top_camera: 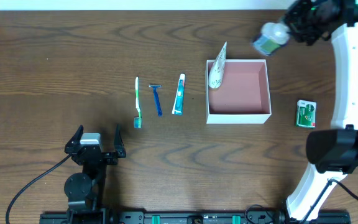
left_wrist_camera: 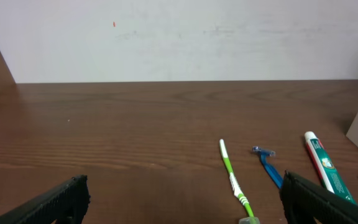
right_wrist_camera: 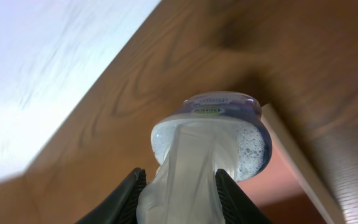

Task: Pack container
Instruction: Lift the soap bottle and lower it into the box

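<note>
Wood table (top_camera: 55, 56); container (top_camera: 238, 116) sits right of centre. Right gripper (right_wrist_camera: 179, 190) clamps a small bottle (right_wrist_camera: 207, 140) just beyond its far corner; left gripper (top_camera: 98, 134) idle, jaws apart. Likely step: bringing bottle in. Next: centre over it, lower, release.

Right gripper (top_camera: 289, 30) holds clear bottle (top_camera: 270, 38) near far right corner of container (top_camera: 238, 116)
Toothbrush (top_camera: 137, 102), razor (top_camera: 157, 99), toothpaste (top_camera: 179, 94) lie left of it, green packet (top_camera: 306, 114) right; left gripper (top_camera: 98, 130) jaws spread
</note>
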